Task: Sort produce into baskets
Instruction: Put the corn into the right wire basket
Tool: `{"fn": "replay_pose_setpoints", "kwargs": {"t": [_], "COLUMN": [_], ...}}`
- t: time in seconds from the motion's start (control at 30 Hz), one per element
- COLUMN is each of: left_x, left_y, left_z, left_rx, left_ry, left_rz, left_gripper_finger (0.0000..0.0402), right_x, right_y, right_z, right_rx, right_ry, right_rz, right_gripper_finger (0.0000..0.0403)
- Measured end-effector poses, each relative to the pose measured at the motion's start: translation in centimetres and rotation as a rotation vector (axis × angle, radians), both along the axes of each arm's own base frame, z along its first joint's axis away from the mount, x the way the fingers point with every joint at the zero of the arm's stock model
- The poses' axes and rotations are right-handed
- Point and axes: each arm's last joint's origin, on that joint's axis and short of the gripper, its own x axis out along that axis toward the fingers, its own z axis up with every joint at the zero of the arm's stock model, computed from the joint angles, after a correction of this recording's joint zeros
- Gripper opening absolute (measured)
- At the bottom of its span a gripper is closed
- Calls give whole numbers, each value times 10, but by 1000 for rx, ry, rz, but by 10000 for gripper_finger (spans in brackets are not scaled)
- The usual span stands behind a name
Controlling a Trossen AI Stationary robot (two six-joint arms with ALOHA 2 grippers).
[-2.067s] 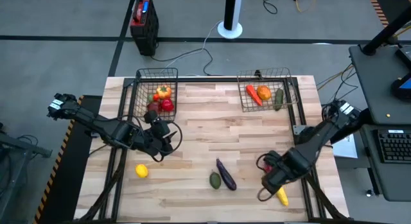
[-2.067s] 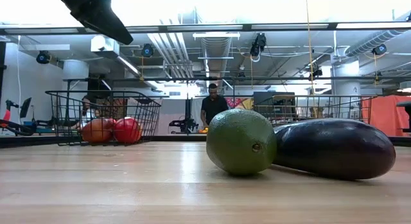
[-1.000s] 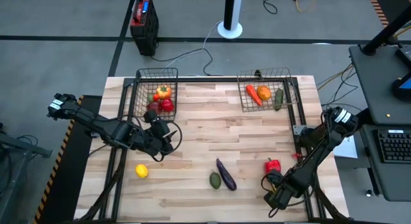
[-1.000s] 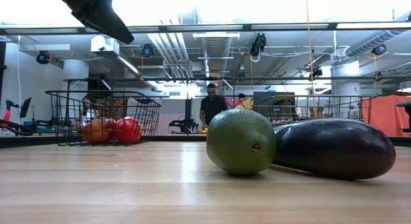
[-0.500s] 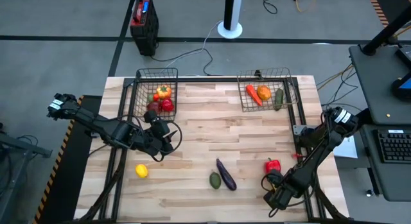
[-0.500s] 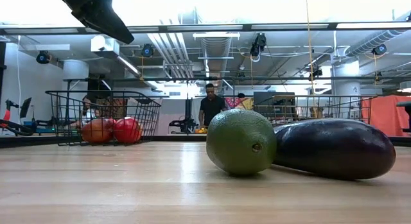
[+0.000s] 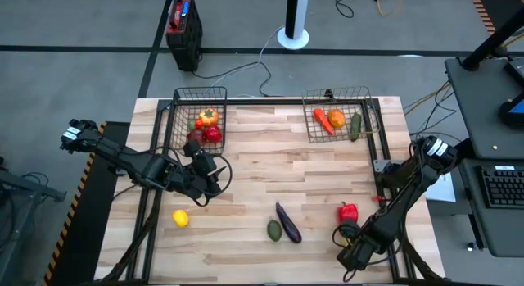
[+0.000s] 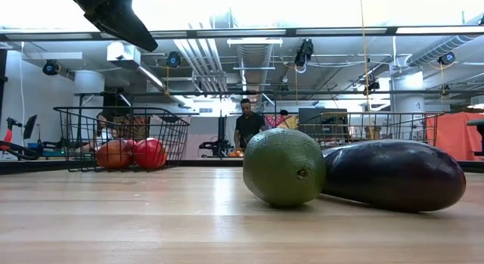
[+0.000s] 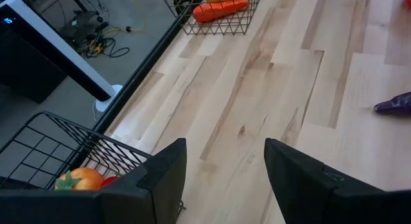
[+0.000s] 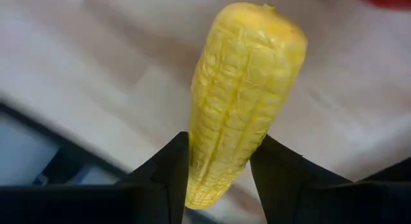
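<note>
A yellow corn cob (image 10: 241,102) lies near the table's near right corner, with my right gripper (image 10: 221,144) shut on it; in the high view that gripper (image 7: 352,255) hides the cob. My left gripper (image 7: 209,173) hangs open over bare wood (image 9: 225,147), just near of the left basket (image 7: 199,114), which holds red and orange produce. The right basket (image 7: 340,118) holds a carrot, an orange and a cucumber. A lemon (image 7: 181,218), a green fruit (image 7: 274,229), a purple eggplant (image 7: 288,223) and a red pepper (image 7: 348,211) lie loose on the table. My right gripper pinches the corn cob between its two fingers, one on each long side (image 10: 205,166), near the end closest to the wrist. The fingers slant down from above. The rest of the cob reaches out beyond the fingertips over the wood; whether it is lifted I cannot tell.
The table's near edge and right frame rail run close beside the right gripper. The green fruit (image 8: 284,166) and the eggplant (image 8: 393,175) lie close together at the near middle. A black-and-red box (image 7: 183,28) stands on the floor beyond the table.
About two seconds ago my right gripper stood over the red pepper, with the corn showing near of it. It has since gone toward the table's near edge and now covers the corn. Over the last second only my right arm has moved.
</note>
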Motion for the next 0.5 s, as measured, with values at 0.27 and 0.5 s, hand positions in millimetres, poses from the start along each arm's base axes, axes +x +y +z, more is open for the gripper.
{"fn": "replay_pose_setpoints", "kwargs": {"t": [0.27, 0.5], "left_x": [1, 1], "left_y": [0, 0], "left_z": [1, 1], "left_rx": [-4, -6], "left_ry": [-10, -14], "left_rz": [0, 0], "left_gripper_finger": [191, 191], "right_x": [28, 92], "right_y": [12, -22], "right_z": [36, 83], "right_rx": [110, -35], "right_ry": [-247, -594], "right_rz": [108, 174], "right_gripper_finger": [139, 139]}}
